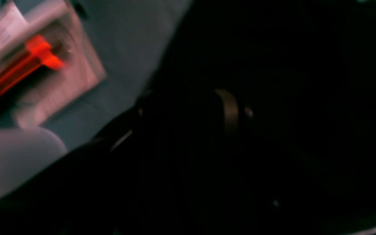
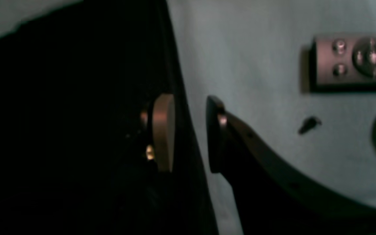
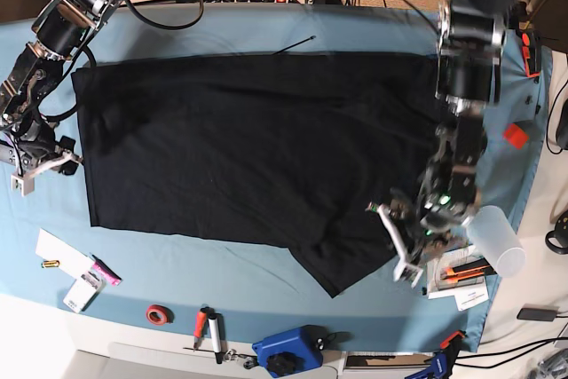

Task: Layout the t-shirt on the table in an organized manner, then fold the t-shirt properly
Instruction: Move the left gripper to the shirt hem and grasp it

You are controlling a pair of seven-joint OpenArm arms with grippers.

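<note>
Base view puts my left hand [image 3: 410, 235] at the near right corner of the t-shirt [image 3: 240, 139], right at the sleeve flap that juts toward the tabletop [image 3: 266, 33] front edge; whether it grips cloth I cannot tell. My right hand [image 2: 190, 133] sits part-open straddling the shirt's far left edge, nothing clamped. The shirt's long axis runs left-right between both hands.

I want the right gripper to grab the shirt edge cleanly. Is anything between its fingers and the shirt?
Nothing visible. The right gripper sits at the t-shirt edge, one finger over the black fabric, the other over bare table.
</note>
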